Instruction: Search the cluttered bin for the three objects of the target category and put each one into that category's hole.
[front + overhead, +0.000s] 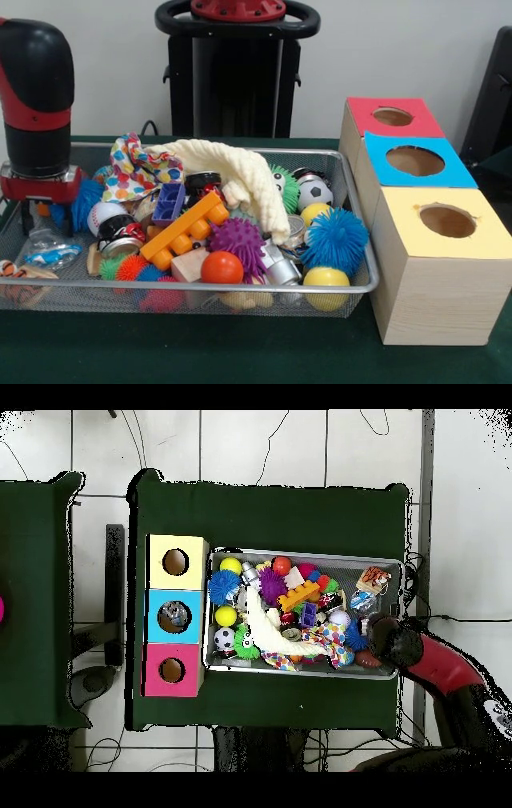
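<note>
Hand (38,214) low in bin (352,172) corner, grip fully open; overhead alone shows object inside blue hole (174,616).

bin (364,286): silver wire mesh, metal rim | boxes (436,296): pale wood | towel (240,172): cream cloth

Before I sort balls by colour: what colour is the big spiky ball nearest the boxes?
Bright blue spiky ball; front view shows it best.
</note>
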Action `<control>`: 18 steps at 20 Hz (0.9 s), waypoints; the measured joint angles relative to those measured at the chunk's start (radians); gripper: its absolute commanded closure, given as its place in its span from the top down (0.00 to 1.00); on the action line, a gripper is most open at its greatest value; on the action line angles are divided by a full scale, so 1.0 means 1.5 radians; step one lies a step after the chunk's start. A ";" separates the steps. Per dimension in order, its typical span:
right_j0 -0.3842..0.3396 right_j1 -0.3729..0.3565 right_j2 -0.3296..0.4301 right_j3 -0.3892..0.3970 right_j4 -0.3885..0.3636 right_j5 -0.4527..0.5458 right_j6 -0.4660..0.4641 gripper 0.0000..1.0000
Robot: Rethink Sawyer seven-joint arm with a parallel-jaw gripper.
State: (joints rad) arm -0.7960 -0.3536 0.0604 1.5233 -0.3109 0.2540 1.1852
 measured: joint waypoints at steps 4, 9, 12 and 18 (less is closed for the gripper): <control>0.005 -0.003 -0.002 0.003 -0.020 -0.016 0.000 1.00; 0.018 -0.004 -0.011 0.003 -0.045 -0.037 0.000 1.00; 0.018 -0.005 -0.010 0.004 -0.054 -0.048 0.000 1.00; -0.008 -0.011 0.015 0.025 -0.096 -0.095 0.000 1.00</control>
State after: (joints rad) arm -0.8086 -0.3698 0.0830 1.5611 -0.4545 0.1110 1.1852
